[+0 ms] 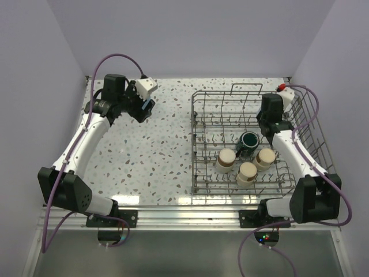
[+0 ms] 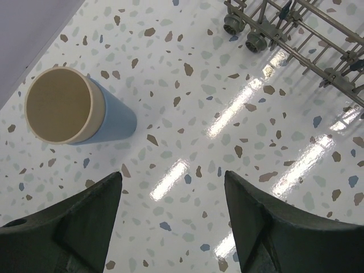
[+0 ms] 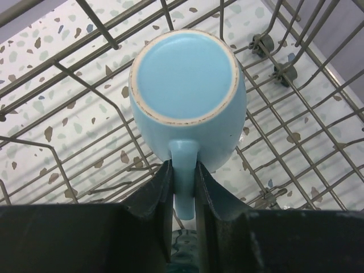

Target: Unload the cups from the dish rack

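The light blue mug [image 3: 187, 79] sits upside down inside the dish rack [image 3: 296, 131], its flat base turned to the right wrist camera and its handle pointing back toward the fingers; the right gripper [image 3: 183, 173] is closed on that handle, one dark finger pressed against each side of it; rack wires run under and around the mug, and the speckled table shows through them; seen from above, the rack stands on the right half of the table [image 1: 155, 150], and the right arm's wrist reaches in over its far middle part, hiding the blue mug in that view; just beside the wrist a dark teal mug [image 1: 249, 140] shows its open mouth to the overhead camera; three short beige cups cluster in the near part of the rack, one at the left [image 1: 226, 160], one nearest the front [image 1: 247, 172], one at the right [image 1: 265, 157]; outside the rack, on the far left of the table, a tumbler [image 2: 74, 111], light blue outside and beige inside, stands with its mouth up; the left gripper [image 2: 170, 187] hangs above bare table near it, jaws wide apart with nothing between them, the tumbler off to one side and untouched; a wheeled corner of the rack shows at the upper right of that wrist view
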